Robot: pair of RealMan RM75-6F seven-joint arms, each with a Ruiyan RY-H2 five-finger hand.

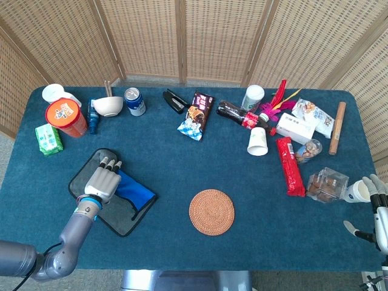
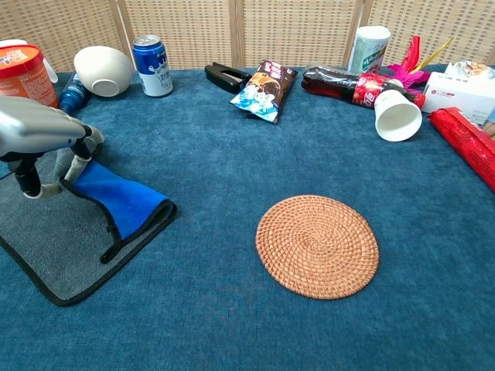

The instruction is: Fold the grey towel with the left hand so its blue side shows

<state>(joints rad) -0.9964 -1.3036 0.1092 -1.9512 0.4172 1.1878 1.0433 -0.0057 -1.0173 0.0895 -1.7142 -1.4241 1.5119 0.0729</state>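
Looking at the near-left part of the blue table (image 1: 182,163), the grey towel (image 1: 121,213) lies flat with its right corner flipped back over itself, so a blue side (image 1: 134,190) shows as a strip running toward 4 o'clock. The fold's loose edge stands up a bit off the grey in the chest view, not pressed flat.

The left hand (image 1: 100,181) sits palm-down right over the towel's upper middle, with the blue flap just beside it at 3 o'clock. In the chest view its fingers (image 2: 80,161) point down at the upper end of the flap, touching it or nearly so; I can't tell if they actually pinch the cloth or just rest there. Fingers look slightly curled and a little apart.

The right hand (image 1: 376,206) is way off at the table's near-right edge, well apart from the towel, fingers spread and holding nothing, with a paper cup (image 1: 357,192) just beside it.

Other stuff: a round woven coaster (image 1: 211,211) sits at 3 o'clock from the towel, clear of it. At the towel's 12 o'clock, along the far edge, there's a white bowl (image 1: 108,106) and a blue can (image 1: 134,101).
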